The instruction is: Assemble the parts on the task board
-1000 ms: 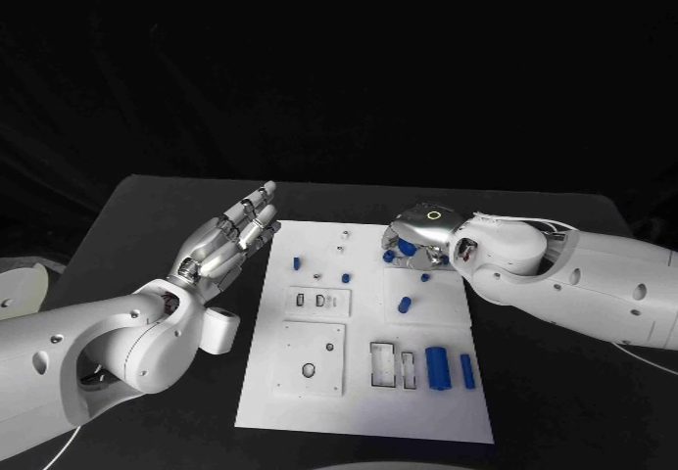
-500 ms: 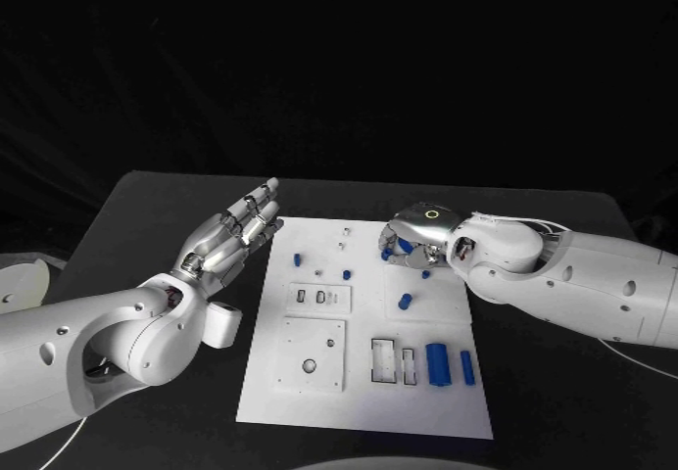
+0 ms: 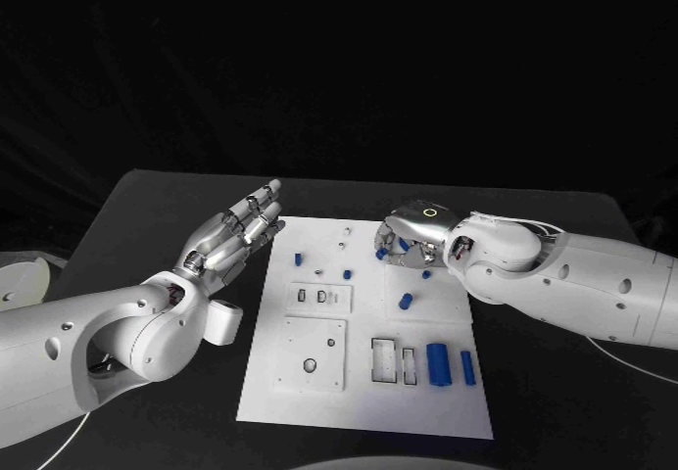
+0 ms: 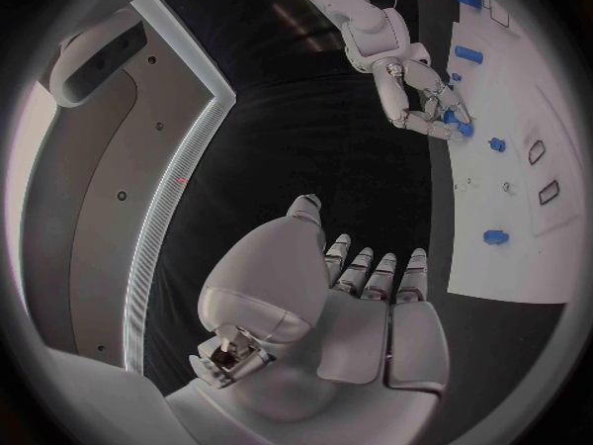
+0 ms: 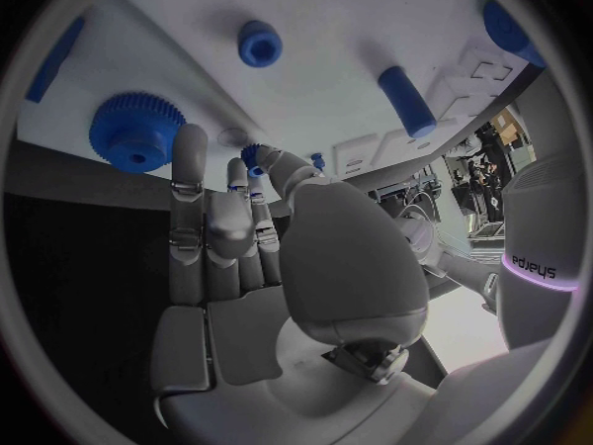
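The white task board [image 3: 361, 392] lies mid-table, with blue parts on it. My right hand [image 3: 412, 238] hovers low over the board's far part. In the right wrist view its thumb and a finger pinch a small blue part [image 5: 252, 155], and a blue gear [image 5: 136, 129] lies on the board [image 5: 334, 30] just past the fingertips. My left hand [image 3: 233, 233] stays raised beside the board's left edge, fingers straight and apart, holding nothing. The left wrist view shows that open palm [image 4: 359, 316] and the right hand [image 4: 418, 94] over the board [image 4: 507, 257].
Loose on the board are a blue peg [image 3: 298, 260], a short cylinder [image 3: 405, 303], a large cylinder [image 3: 437, 365] and a thin one [image 3: 467, 368]. Raised white blocks with slots [image 3: 319, 299] and a hole [image 3: 310, 366] stand on its left half.
My right hand has crept slightly left and farther across the board's far part, the blue part moving with its fingers. The left hand has hardly moved.
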Robot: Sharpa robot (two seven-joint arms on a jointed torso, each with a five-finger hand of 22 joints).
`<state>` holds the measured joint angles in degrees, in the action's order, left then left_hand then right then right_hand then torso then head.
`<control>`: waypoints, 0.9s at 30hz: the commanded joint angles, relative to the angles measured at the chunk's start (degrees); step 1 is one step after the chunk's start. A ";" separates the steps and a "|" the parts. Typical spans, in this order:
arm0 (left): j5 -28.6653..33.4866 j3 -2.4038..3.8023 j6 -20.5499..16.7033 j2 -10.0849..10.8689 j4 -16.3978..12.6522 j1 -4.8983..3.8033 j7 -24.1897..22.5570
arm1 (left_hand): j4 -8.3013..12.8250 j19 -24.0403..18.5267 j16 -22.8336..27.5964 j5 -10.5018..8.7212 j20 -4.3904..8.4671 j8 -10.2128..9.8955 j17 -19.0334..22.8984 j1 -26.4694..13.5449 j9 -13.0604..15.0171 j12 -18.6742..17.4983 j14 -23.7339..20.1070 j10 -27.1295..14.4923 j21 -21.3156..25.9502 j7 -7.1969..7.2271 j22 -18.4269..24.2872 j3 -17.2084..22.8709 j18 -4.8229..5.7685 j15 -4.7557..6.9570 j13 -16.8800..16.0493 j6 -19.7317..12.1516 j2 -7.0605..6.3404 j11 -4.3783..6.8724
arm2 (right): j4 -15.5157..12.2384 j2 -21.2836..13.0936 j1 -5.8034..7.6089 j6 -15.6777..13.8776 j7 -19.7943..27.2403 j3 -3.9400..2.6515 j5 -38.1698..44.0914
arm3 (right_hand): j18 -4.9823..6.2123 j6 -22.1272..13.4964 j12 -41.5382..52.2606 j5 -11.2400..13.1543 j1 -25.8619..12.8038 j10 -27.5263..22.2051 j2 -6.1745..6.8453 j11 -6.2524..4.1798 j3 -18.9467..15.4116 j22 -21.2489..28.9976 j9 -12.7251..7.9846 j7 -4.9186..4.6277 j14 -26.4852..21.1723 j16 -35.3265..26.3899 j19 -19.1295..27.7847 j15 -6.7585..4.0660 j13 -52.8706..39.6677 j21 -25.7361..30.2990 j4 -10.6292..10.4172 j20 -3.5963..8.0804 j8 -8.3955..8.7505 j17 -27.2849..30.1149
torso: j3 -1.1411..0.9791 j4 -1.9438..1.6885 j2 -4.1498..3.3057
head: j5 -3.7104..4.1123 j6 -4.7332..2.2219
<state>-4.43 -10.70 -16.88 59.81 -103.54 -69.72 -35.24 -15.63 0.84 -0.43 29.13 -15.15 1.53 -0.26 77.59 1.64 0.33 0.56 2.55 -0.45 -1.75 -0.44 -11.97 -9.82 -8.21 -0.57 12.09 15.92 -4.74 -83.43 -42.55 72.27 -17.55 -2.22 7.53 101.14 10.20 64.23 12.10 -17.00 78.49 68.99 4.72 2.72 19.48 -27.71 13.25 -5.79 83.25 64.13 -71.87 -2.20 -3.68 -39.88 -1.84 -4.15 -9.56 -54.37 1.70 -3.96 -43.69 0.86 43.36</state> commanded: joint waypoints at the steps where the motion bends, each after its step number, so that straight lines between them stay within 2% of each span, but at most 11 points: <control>1: 0.22 0.02 1.61 -0.14 0.06 -0.05 -0.07 | 0.03 0.05 -0.28 0.30 -0.29 0.22 -0.08 0.67 0.06 0.29 0.12 -0.02 -0.41 -0.31 -0.10 0.31 -0.56 -0.40 -0.08 0.03 -0.10 -0.44 | -0.42 0.26 0.68 -2.94 0.99 -0.23 -2.01 | 0.25 1.05 -0.53 -0.50 0.41 1.39 -0.47 -0.53 0.04 -0.51 3.88 0.89 0.82 1.24 -0.29 -0.03 -0.14 -0.50 -0.13 0.50 -2.39 -1.56 | 0.18 -0.05 -0.06 | -0.07 -0.06; 6: 0.27 0.02 1.72 -0.20 0.14 -0.05 0.11 | 0.24 0.12 -0.31 0.63 -0.43 0.21 -0.09 0.99 0.06 0.31 0.14 0.07 -0.48 -0.27 -0.14 0.48 -0.56 -0.48 -0.11 -0.01 -0.14 -0.65 | -0.68 1.04 2.25 -2.39 -0.01 -0.47 -2.61 | 0.23 0.90 -1.17 -0.64 -0.12 2.10 -0.40 -0.64 0.04 -0.92 4.62 1.14 1.05 1.65 -0.30 -0.12 -0.12 -0.81 -0.52 0.58 -2.65 -2.10 | 0.22 -0.18 -0.06 | -0.12 0.11; 8: 0.29 0.02 1.78 -0.21 0.14 -0.05 0.24 | 0.36 0.17 -0.33 0.84 -0.50 0.21 -0.10 1.16 0.05 0.32 0.16 0.13 -0.52 -0.21 -0.16 0.57 -0.57 -0.52 -0.12 -0.04 -0.16 -0.77 | -0.05 2.10 3.09 -1.88 -0.79 -0.61 -2.73 | 0.22 0.82 -1.42 -0.60 -0.40 2.32 -0.33 -0.68 0.02 -1.06 4.89 1.23 1.10 1.78 -0.26 -0.15 -0.12 -0.90 -0.71 0.59 -2.73 -2.29 | 0.38 -0.39 -0.19 | -0.08 0.13; 13: 0.30 0.02 1.85 -0.23 0.09 -0.05 0.41 | 0.59 0.21 -0.34 1.26 -0.61 0.20 -0.11 1.44 0.05 0.33 0.17 0.18 -0.55 -0.13 -0.17 0.73 -0.57 -0.58 -0.13 -0.06 -0.20 -0.92 | 2.27 4.59 3.84 0.28 -2.09 -0.79 -2.80 | 0.19 0.35 -2.18 -0.54 -0.71 2.15 -0.32 -0.59 0.18 -1.29 5.25 1.20 1.04 1.66 -0.11 -0.11 -0.05 -0.98 -0.96 0.58 -2.62 -2.18 | 0.58 -0.63 -0.35 | 0.11 0.20; 15: 0.30 0.02 1.88 -0.28 0.10 -0.05 0.44 | 0.69 0.23 -0.35 1.41 -0.64 0.20 -0.11 1.55 0.05 0.33 0.18 0.19 -0.57 -0.12 -0.18 0.79 -0.57 -0.60 -0.14 -0.08 -0.22 -0.95 | 3.25 5.48 3.97 0.78 -2.44 -0.84 -2.78 | 0.18 0.09 -2.51 -0.61 -0.76 2.04 -0.34 -0.53 0.31 -1.40 5.36 1.06 1.00 1.66 -0.02 -0.07 -0.04 -1.01 -1.01 0.55 -2.50 -2.22 | 0.70 -0.80 -0.43 | 0.29 0.20; 20: 0.31 0.02 1.99 -0.46 0.25 -0.05 0.49 | 0.84 0.25 -0.36 1.67 -0.68 0.20 -0.11 1.71 0.05 0.33 0.18 0.20 -0.58 -0.09 -0.19 0.89 -0.57 -0.62 -0.14 -0.10 -0.22 -1.00 | 5.74 7.66 4.10 1.69 -2.97 -0.92 -2.44 | 0.15 -0.43 -3.18 -0.93 -0.83 1.82 -0.38 -0.36 0.60 -1.62 5.56 0.80 0.87 1.53 0.19 0.04 -0.04 -1.07 -1.06 0.48 -2.24 -2.12 | 0.91 -0.96 -0.61 | 0.56 0.16; 24: 0.33 0.02 2.10 -0.63 0.38 -0.05 0.46 | 0.93 0.26 -0.35 1.81 -0.71 0.20 -0.11 1.81 0.05 0.33 0.18 0.21 -0.59 -0.09 -0.19 0.96 -0.56 -0.65 -0.14 -0.11 -0.22 -1.02 | 7.28 8.93 3.91 2.25 -3.47 -0.94 -1.46 | 0.13 -0.72 -3.65 -1.22 -0.86 1.64 -0.35 -0.21 0.79 -1.77 5.70 0.69 0.77 1.46 0.36 0.16 -0.04 -1.10 -1.05 0.41 -2.07 -2.08 | 1.01 -1.08 -0.70 | 0.77 0.31; 27: 0.34 0.03 2.15 -0.66 0.42 -0.05 0.45 | 0.93 0.26 -0.35 1.81 -0.71 0.20 -0.11 1.81 0.05 0.33 0.18 0.21 -0.59 -0.09 -0.19 0.96 -0.56 -0.65 -0.14 -0.11 -0.22 -1.02 | 8.39 9.72 3.69 2.19 -3.82 -0.95 -1.03 | 0.12 -0.84 -3.89 -1.39 -0.91 1.55 -0.31 -0.14 0.87 -1.86 5.77 0.64 0.76 1.53 0.44 0.21 -0.05 -1.12 -1.05 0.37 -1.98 -2.20 | 0.99 -1.01 -0.61 | 0.77 0.54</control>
<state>-4.15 -10.72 -16.08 59.28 -103.08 -69.71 -34.39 -14.91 1.05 -0.43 30.73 -15.36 1.52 -0.30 78.70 1.62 0.33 0.77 2.74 -0.67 -1.74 -0.55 -11.26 -9.82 -8.41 -0.63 12.08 15.67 -5.36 -75.42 -32.96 76.03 -16.64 -4.70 6.60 98.78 10.20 63.76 8.48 -18.18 78.04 70.81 4.31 2.30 19.72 -29.53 13.24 -5.01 83.72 65.63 -71.79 -2.17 -3.63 -40.71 -2.59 -3.81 -9.56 -56.48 2.66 -4.93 -44.31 1.58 43.75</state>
